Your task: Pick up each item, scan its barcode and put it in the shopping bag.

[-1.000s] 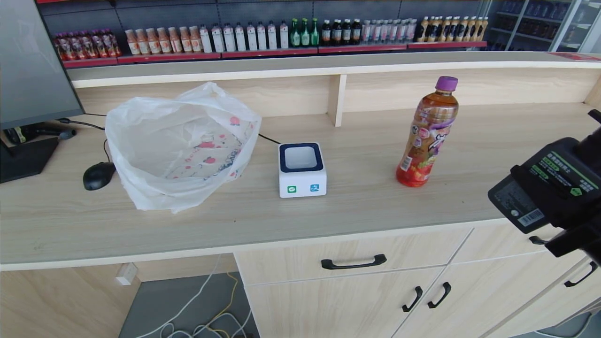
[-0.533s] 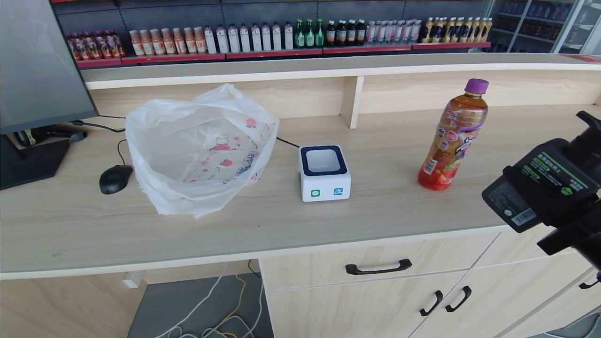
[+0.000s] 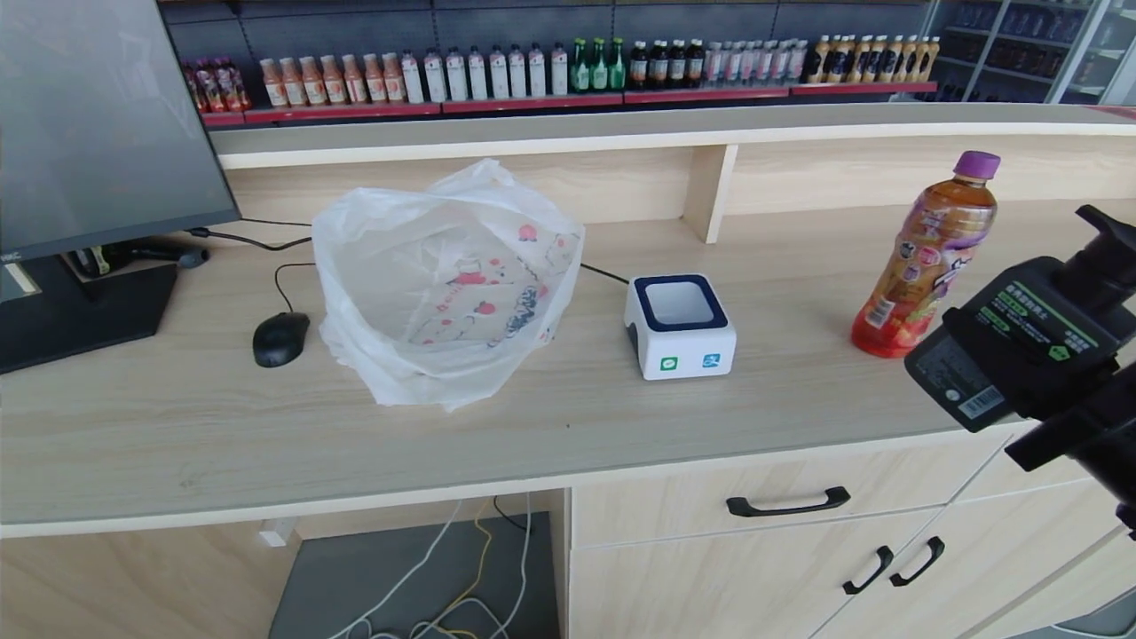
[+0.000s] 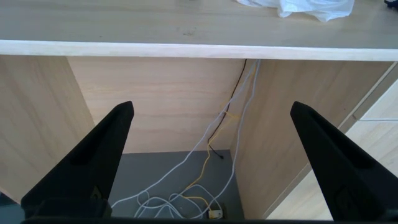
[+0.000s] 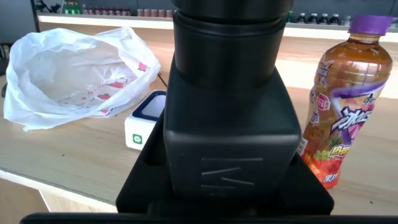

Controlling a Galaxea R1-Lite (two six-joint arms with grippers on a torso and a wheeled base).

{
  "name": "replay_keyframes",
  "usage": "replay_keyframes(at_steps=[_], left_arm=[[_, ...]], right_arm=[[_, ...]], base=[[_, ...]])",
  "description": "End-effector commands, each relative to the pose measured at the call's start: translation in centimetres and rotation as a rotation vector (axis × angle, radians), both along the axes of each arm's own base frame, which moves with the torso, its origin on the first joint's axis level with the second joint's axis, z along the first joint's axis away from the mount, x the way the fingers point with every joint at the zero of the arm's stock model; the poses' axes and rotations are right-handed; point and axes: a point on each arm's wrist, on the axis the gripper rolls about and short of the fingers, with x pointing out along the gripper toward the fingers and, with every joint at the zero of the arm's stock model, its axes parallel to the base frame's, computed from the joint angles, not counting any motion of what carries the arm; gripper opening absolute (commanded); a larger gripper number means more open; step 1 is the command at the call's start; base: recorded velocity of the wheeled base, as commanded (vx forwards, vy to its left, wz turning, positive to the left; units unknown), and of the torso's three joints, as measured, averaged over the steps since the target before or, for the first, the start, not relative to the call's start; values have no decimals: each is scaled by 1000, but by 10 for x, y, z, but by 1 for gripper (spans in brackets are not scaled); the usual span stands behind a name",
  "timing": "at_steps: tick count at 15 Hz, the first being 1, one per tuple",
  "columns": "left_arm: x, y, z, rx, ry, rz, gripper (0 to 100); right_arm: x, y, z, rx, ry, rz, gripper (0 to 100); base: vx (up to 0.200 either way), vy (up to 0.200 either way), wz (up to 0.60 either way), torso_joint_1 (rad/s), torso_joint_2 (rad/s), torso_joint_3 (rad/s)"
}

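Left gripper (image 4: 211, 106): I see two matte black wedge fingers (image 4: 93, 168), broad at the base, tapering to blunt tips, flat smooth inner faces | right gripper (image 3: 1078, 342): same matte black on my feed, angular blocky fingers | right arm (image 3: 1114, 457): dark black housing just behind them.

We can't read any text w/ confidence. The black pack (image 3: 1012, 355) has a green label (image 3: 1040, 324) w/ white characters, too small to make out, plus a white barcode sticker (image 3: 981, 404) at its lower corner. In the right wrist view its face bears an embossed mark (image 5: 230, 173) of slanted bars. The scanner (image 3: 679, 328) has 2 small square icons on its front, a green icon (image 3: 668, 364) and a blue icon (image 3: 711, 360). The bottle (image 3: 927, 257) has a coloured wrap label w/ big characters, fruit pics and a barcode patch (image 3: 879, 312) low down. The bag (image 3: 444, 284) carries red and dark print, illegible. The monitor (image 3: 98, 124) has a tiny logo (image 3: 11, 257) on its lower bezel, unreadable.
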Motion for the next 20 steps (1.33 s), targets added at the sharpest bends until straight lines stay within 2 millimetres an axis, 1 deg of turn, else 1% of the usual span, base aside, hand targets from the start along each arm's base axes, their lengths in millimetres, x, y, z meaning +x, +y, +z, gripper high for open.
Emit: replay_keyframes(at_steps=[1, 4, 5, 7, 8, 9, 10, 15, 18, 20], left_arm=[[0, 0, 0, 0, 0, -1, 100], [0, 0, 0, 0, 0, -1, 100], [0, 0, 0, 0, 0, -1, 100], [0, 0, 0, 0, 0, -1, 100], [0, 0, 0, 0, 0, -1, 100], [0, 0, 0, 0, 0, -1, 100], [0, 0, 0, 0, 0, -1, 100], [0, 0, 0, 0, 0, -1, 100], [0, 0, 0, 0, 0, 1, 100], [0, 0, 0, 0, 0, -1, 100]], right_arm=[[3, 0, 1, 0, -1, -1, 0], [7, 1, 3, -1, -7, -6, 0], [13, 2, 9, 3, -32, -1, 0], [32, 8, 26, 2, -97, -3, 0], [43, 10, 32, -18, -128, -14, 0], [47, 11, 34, -26, -140, -16, 0], [59, 18, 38, -44, -163, 1, 0], [92, 52, 43, -90, -226, 58, 0], [103, 64, 41, -119, -240, 69, 0], [107, 77, 36, -145, -244, 92, 0]], base=[[0, 0, 0, 0, 0, 0], [0, 0, 0, 0, 0, 0], [0, 0, 0, 0, 0, 0], [0, 0, 0, 0, 0, 0], [0, 0, 0, 0, 0, 0], [0, 0, 0, 0, 0, 0], [0, 0, 0, 0, 0, 0], [0, 0, 0, 0, 0, 0], [0, 0, 0, 0, 0, 0], [0, 0, 0, 0, 0, 0]])
